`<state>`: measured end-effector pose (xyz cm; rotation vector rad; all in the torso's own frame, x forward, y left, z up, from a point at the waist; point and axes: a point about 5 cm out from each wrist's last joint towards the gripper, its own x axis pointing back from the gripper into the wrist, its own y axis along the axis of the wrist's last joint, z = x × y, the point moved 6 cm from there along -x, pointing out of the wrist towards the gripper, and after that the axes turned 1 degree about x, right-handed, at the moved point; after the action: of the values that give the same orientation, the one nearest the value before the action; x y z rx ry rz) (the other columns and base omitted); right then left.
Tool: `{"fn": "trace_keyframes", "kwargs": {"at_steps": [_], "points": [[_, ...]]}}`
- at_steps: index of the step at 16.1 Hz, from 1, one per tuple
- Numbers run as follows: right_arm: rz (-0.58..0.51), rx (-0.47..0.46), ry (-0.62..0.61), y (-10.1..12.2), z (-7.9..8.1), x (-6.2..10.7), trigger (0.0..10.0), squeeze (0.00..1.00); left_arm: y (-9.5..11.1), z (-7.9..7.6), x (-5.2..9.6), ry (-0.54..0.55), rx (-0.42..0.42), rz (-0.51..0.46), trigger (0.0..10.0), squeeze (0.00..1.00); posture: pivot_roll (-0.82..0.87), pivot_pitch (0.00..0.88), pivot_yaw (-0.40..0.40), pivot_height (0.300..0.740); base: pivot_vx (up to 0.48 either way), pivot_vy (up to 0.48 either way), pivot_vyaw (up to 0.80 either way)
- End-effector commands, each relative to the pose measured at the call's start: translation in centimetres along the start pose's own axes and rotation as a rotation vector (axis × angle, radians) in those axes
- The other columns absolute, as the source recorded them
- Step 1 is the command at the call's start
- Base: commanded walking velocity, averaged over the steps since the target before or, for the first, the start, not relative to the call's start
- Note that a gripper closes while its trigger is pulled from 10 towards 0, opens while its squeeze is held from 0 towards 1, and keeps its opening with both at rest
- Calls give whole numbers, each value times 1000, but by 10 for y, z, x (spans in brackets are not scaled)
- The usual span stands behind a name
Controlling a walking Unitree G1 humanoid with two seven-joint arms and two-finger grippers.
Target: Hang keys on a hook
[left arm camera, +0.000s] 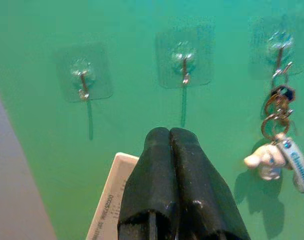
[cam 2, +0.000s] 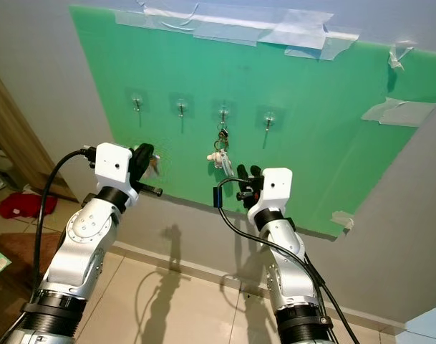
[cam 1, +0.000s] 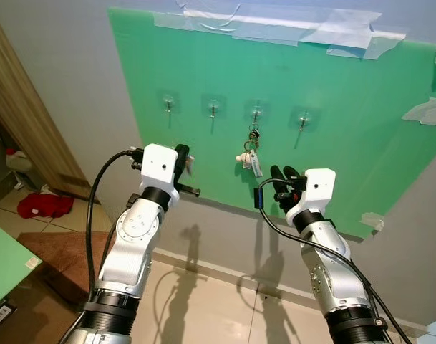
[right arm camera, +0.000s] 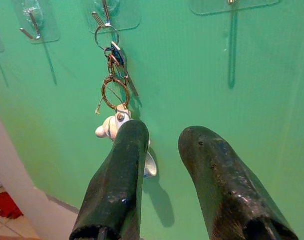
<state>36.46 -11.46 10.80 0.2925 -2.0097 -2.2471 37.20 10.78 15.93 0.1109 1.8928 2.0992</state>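
Note:
A bunch of keys (cam 1: 251, 154) with metal rings, a small white figure and a blue-lettered tag hangs from the third hook from the left (cam 1: 255, 112) in a row of clear stick-on hooks. The same keys (right arm camera: 114, 95) hang free on that hook (right arm camera: 103, 17). My right gripper (cam 1: 282, 175) is open just below and right of the bunch. Its fingers (right arm camera: 129, 165) hold nothing, and the left one sits in front of the white figure. My left gripper (cam 1: 183, 154) is raised below the two empty left hooks (left arm camera: 184, 70), shut, with a white label (left arm camera: 109, 200) beside its fingers.
The hooks sit on a green board (cam 1: 361, 115) taped to a grey wall. A wooden door frame (cam 1: 24, 122) stands at the left. On the tiled floor lie a red cloth (cam 1: 44, 206) and a brown mat (cam 1: 39, 251). A green surface edge (cam 1: 3, 265) is at lower left.

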Motion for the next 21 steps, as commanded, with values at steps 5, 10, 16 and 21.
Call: {"fn": "trace_keyframes", "kwargs": {"at_steps": [5, 10, 16, 21], "points": [[-8, 22, 25, 2, 5, -2, 10000, 0, 18, -5, -5, -21, -28, -56, 0, 0, -33, 0, 24, 740, 438, 0, 0], [13, 37, 51, -4, 10, 0, 10000, 0, 21, 2, -5, 10, -44, -65, 0, 0, -28, 0, 18, 740, 288, 0, -433], [12, 40, 55, -5, 10, 5, 10000, 0, 27, 7, -6, 38, -62, -68, 0, 0, -35, 0, 10, 740, 0, 0, 0], [18, 47, 54, -6, 7, 9, 10000, 0, 25, 11, -6, 62, -69, -52, 0, 0, -42, 0, 1, 740, 0, 0, 0]]}}
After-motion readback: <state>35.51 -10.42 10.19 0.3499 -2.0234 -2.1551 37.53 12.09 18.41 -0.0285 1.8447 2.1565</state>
